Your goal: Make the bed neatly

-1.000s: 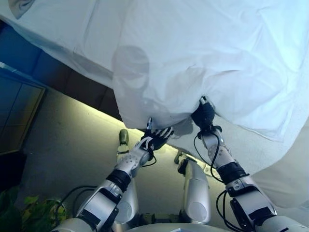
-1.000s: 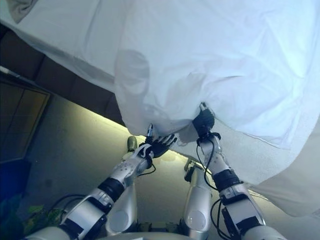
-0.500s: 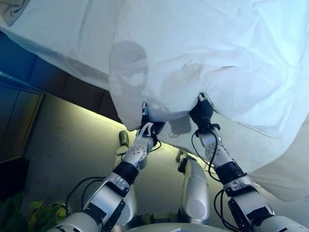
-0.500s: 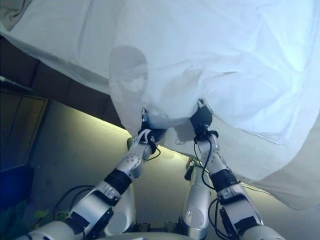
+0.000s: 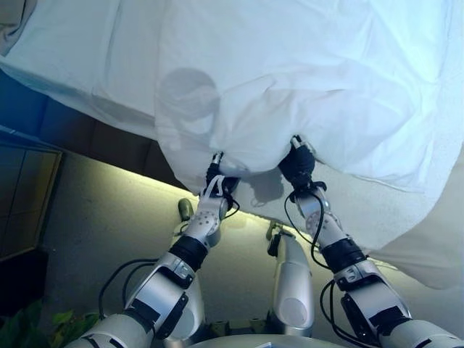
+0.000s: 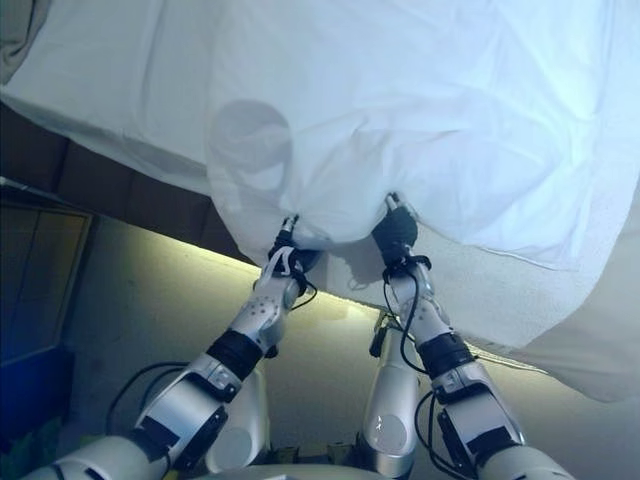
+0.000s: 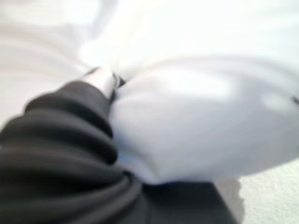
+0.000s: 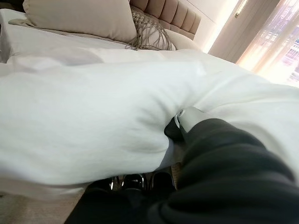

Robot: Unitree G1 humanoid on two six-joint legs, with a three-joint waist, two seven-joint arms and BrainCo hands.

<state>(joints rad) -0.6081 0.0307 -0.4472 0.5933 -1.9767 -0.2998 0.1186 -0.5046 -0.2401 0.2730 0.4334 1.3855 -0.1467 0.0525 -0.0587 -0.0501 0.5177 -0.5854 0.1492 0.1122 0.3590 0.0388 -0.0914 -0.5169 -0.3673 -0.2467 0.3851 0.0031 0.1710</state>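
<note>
A white duvet (image 5: 290, 65) lies over the bed, and its near edge hangs toward me. My left hand (image 5: 216, 183) is at that edge with its fingers curled into the cloth. In the left wrist view the duvet (image 7: 196, 121) bulges over the hand's dark cover, and only the thumb (image 7: 100, 79) shows. My right hand (image 5: 297, 163) grips the same edge a little to the right. In the right wrist view its fingers (image 8: 135, 182) curl under the duvet (image 8: 93, 107) and its thumb (image 8: 189, 115) presses on top.
The white sheet over the mattress (image 5: 362, 210) shows below the duvet on the right. The bed's dark base (image 5: 109, 134) and a lit floor strip (image 5: 94, 217) lie to the left. Pillows (image 8: 79, 18) and a padded headboard (image 8: 173, 16) stand at the far end.
My left hand, open below the duvet edge a second ago, has risen to the edge and closed on it. My right hand has barely moved.
</note>
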